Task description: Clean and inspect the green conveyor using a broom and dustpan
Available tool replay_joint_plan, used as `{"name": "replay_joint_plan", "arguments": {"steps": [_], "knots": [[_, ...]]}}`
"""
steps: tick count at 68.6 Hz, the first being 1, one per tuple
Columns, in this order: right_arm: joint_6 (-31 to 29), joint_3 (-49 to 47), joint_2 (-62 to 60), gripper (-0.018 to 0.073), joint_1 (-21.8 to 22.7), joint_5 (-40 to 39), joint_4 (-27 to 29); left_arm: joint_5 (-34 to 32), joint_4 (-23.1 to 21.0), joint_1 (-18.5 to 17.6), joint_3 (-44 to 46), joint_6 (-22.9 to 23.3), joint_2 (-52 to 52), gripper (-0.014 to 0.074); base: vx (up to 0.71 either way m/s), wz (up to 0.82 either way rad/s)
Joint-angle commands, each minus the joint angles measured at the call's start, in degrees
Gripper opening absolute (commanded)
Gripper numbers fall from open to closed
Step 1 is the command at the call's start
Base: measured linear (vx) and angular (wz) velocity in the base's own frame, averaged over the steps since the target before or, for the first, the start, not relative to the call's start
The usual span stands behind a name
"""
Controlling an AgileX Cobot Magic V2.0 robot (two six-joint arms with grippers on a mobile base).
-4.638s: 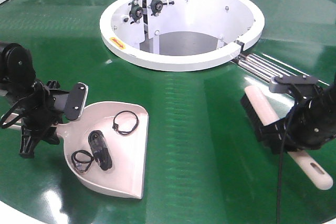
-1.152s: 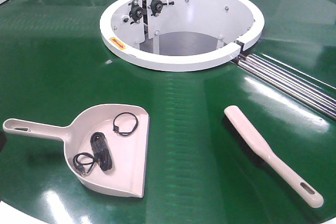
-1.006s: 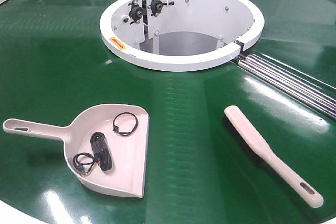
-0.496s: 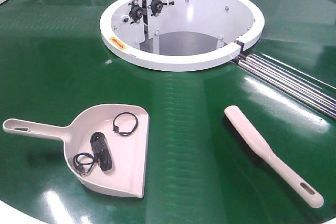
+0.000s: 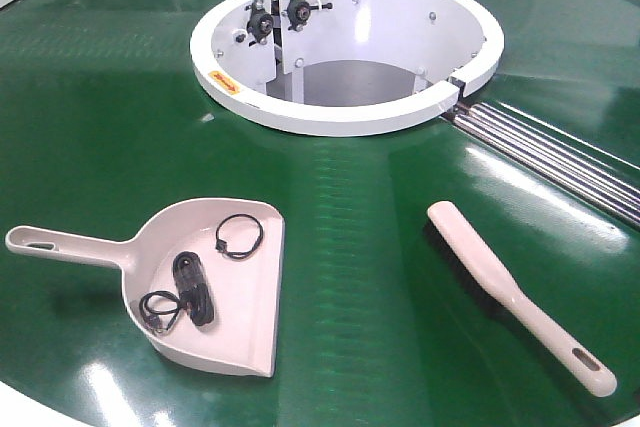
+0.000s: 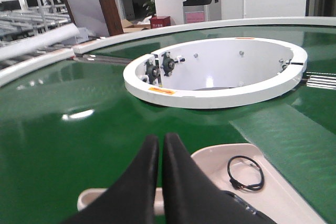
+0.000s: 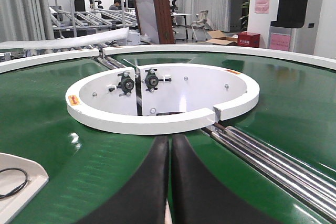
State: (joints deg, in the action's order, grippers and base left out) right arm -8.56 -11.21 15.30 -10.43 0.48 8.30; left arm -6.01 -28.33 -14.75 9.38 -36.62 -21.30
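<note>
The dustpan (image 5: 200,287) lay flat on the green conveyor (image 5: 360,277) at the left, its handle pointing left and its open lip facing right. Inside it sat a black ring (image 5: 239,236), a black cable bundle (image 5: 192,287) and a smaller black loop (image 5: 156,307). The left gripper (image 6: 159,145) hovered above the dustpan's handle end, its fingers (image 6: 144,177) pressed together and holding nothing. The white ring housing (image 5: 345,117) stood farther back at the middle, with steel rollers (image 5: 560,162) running off to its right. The broom (image 5: 510,292) lay on the belt at the right, well apart from the dustpan, bristles down and its slotted handle end toward the near right. The right gripper (image 7: 170,145) was also closed and empty; only a bit of the broom showed in its view.

The likely trouble was a spill: lifting the dustpan by its long handle could tip the lip down, and the loose pieces would slide out onto the glossy belt. A closed gripper coming down on either handle would shove it aside. The belt looked slick, so both tools might skid.
</note>
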Motion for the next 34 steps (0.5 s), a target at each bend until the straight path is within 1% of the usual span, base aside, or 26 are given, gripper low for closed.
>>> {"name": "replay_joint_plan", "arguments": {"steps": [1,5,6,8,9,11,12,16,17,18,21,34], "knots": [[-0.1,-1.5,1.0,-0.0009,-0.1,-4.5,-0.1,-4.7,3.7,1.8,-1.6,8.7,3.0,-0.0008,0.0,0.0],[-0.1,-1.5,1.0,-0.0009,-0.1,-4.5,-0.1,-4.5,9.7,3.7,-4.8,17.8,5.9,-0.0008,0.0,0.0],[-0.1,-1.5,1.0,-0.0009,-0.1,-4.5,-0.1,-4.4,12.2,4.4,-5.5,20.8,6.9,-0.0008,0.0,0.0],[-0.1,-1.5,1.0,-0.0009,-0.1,-4.5,-0.1,-4.4,15.5,5.3,-7.2,24.6,8.2,-0.0008,0.0,0.0],[-0.1,-1.5,1.0,-0.0009,-0.1,-4.5,-0.1,-4.4,17.9,6.0,-8.2,27.4,9.1,-0.0008,0.0,0.0],[-0.1,-1.5,1.0,-0.0009,-0.1,-4.5,-0.1,-4.4,21.2,6.8,-9.5,30.8,10.5,-0.0008,0.0,0.0],[-0.1,-1.5,1.0,-0.0009,-0.1,-4.5,-0.1,-4.4,23.5,7.4,-10.5,33.0,11.0,-0.0008,0.0,0.0],[-0.1,-1.5,1.0,-0.0009,-0.1,-4.5,-0.1,-4.4,29.5,8.6,-12.9,38.3,13.3,-0.0008,0.0,0.0],[-0.1,-1.5,1.0,-0.0009,-0.1,-4.5,-0.1,-3.8,30.3,8.8,-13.0,39.2,13.7,-0.0008,0.0,0.0],[-0.1,-1.5,1.0,-0.0009,-0.1,-4.5,-0.1,-1.8,31.2,9.0,-12.9,40.4,14.2,-0.0008,0.0,0.0],[-0.1,-1.5,1.0,-0.0009,-0.1,-4.5,-0.1,0.7,31.8,9.4,-12.7,41.9,15.2,-0.0008,0.0,0.0],[-0.1,-1.5,1.0,-0.001,-0.1,-4.4,-0.1,6.8,31.8,9.5,-12.8,41.1,22.0,-0.0008,0.0,0.0]]}}
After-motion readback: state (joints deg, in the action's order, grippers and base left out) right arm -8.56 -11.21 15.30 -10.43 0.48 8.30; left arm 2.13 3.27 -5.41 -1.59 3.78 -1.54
